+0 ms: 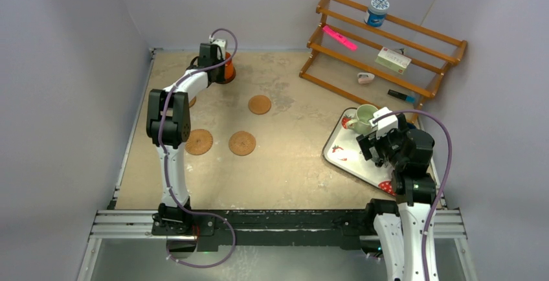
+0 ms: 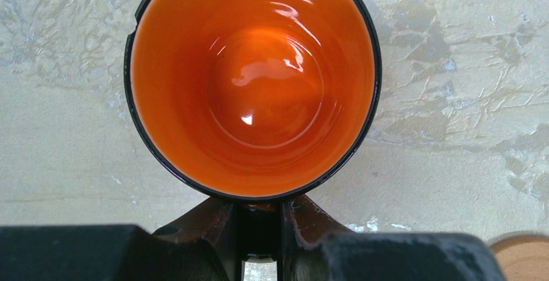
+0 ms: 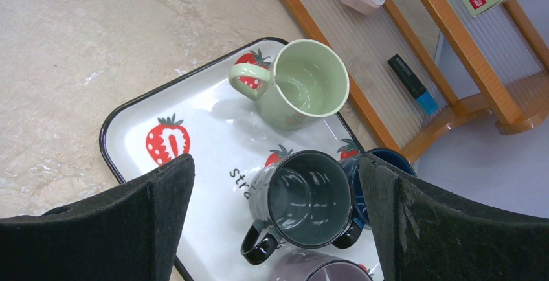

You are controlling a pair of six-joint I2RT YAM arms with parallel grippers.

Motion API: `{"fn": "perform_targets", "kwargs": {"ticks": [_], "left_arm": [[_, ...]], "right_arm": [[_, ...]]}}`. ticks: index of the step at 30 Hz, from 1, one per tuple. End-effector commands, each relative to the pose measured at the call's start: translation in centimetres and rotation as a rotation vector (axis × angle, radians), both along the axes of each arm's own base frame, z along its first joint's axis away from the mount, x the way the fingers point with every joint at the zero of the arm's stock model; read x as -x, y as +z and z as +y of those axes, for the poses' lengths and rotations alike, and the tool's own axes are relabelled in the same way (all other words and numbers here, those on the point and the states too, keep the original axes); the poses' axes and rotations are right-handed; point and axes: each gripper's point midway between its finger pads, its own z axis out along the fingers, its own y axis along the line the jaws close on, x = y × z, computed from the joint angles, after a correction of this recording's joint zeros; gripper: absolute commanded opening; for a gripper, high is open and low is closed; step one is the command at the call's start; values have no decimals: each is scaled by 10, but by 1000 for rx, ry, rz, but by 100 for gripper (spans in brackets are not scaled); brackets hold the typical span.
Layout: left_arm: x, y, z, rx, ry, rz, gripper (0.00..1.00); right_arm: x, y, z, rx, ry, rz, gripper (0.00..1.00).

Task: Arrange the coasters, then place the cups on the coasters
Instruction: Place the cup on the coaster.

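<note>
My left gripper (image 1: 221,53) (image 2: 259,215) is shut on the handle of the orange cup (image 1: 228,67) (image 2: 252,80) at the far left of the table. A coaster shows under that cup. Three flat coasters (image 1: 259,104) (image 1: 242,143) (image 1: 199,142) lie mid-table. Another coaster (image 1: 191,101) (image 2: 523,258) peeks out beside the left arm. My right gripper (image 1: 380,144) (image 3: 275,164) is open above the strawberry tray (image 1: 340,155) (image 3: 194,109). On the tray stand the pale green cup (image 1: 364,119) (image 3: 304,83), the grey-teal cup (image 3: 309,200), the dark blue cup (image 3: 383,163) and the purple-grey cup (image 3: 317,269).
A wooden rack (image 1: 388,48) stands at the back right with a blue-and-white tub (image 1: 377,11), a pink marker (image 1: 340,37) and a small box (image 1: 393,59). Grey walls close the table on three sides.
</note>
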Motion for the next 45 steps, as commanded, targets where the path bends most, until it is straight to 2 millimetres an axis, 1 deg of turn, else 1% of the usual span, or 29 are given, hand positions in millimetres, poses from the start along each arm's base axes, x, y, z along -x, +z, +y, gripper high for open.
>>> {"fn": "perform_targets", "kwargs": {"ticks": [1,11,45], "left_arm": [[-14,22,-5,35,-17,-61,0],[-10,26,2,27,31,-62,0],[-6,27,4,42,69,-26,0]], "right_arm": [[1,1,4,0,24,-7,99],[1,0,4,1,26,-6,99],[1,1,4,2,27,-8,99]]}}
